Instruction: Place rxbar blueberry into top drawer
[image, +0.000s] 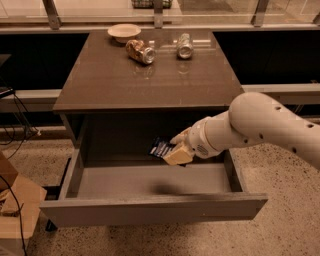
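Observation:
The top drawer (150, 210) is pulled wide open below the brown table, its grey inside bare. My gripper (172, 151) reaches in from the right on a white arm and hangs over the drawer's back middle, a little above its floor. It is shut on the rxbar blueberry (161, 148), a dark navy bar with white lettering that sticks out to the left of the fingers. A shadow of the bar lies on the drawer floor beneath.
On the table top (100, 85) lie two metallic cans on their sides (140, 51) (184, 46) and a shallow bowl (124, 32) at the back. A cardboard box (12, 210) stands on the floor at the left. Cables hang at the far left.

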